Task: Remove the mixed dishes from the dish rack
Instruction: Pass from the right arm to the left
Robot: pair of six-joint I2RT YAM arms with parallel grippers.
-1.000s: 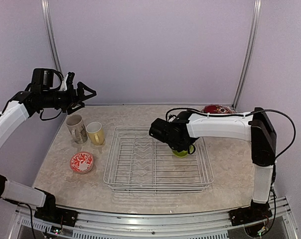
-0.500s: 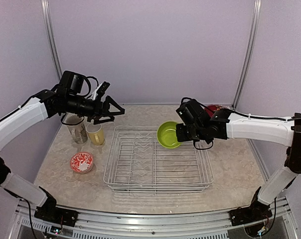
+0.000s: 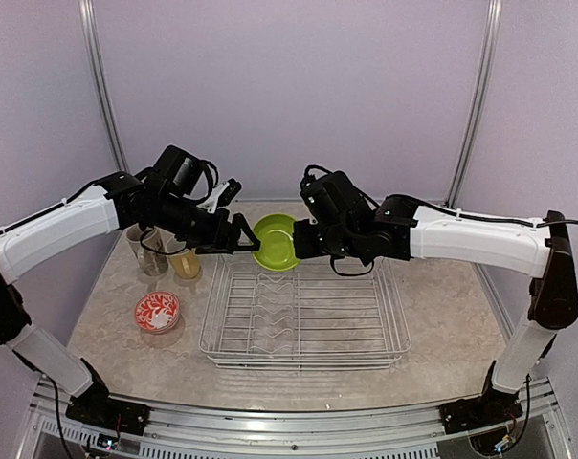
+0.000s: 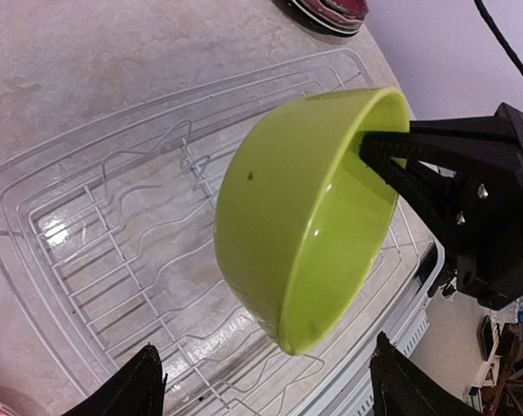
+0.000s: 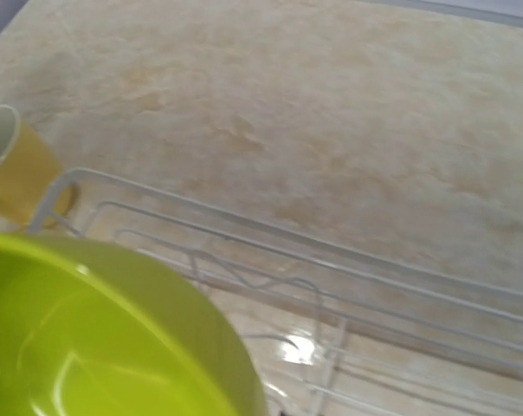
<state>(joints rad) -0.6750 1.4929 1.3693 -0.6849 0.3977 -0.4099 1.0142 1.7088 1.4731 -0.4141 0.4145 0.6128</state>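
The lime-green bowl (image 3: 275, 241) hangs tilted above the far edge of the white wire dish rack (image 3: 303, 330). My right gripper (image 3: 306, 241) is shut on its rim; the left wrist view shows the black fingers (image 4: 391, 152) pinching the rim of the lime-green bowl (image 4: 305, 217). From the left, my left gripper (image 3: 237, 235) stands open just beside the bowl. In its own view the left gripper (image 4: 270, 386) has the bowl's lower edge between its fingertips, not touching. The right wrist view shows the lime-green bowl (image 5: 88, 338) but not its own fingers. No dishes stand in the rack.
A cream printed mug (image 3: 145, 251), a pale yellow mug (image 3: 185, 261) and a small white-and-red bowl (image 3: 157, 312) stand on the table left of the rack. A dark red plate (image 4: 331, 10) lies beyond the rack's far right corner. The yellow mug (image 5: 15, 173) is near the rack's corner.
My right gripper lifted the lime-green bowl out of the rack and carried it left over the far edge. My left arm swung right to meet it, its jaws narrowing a little.
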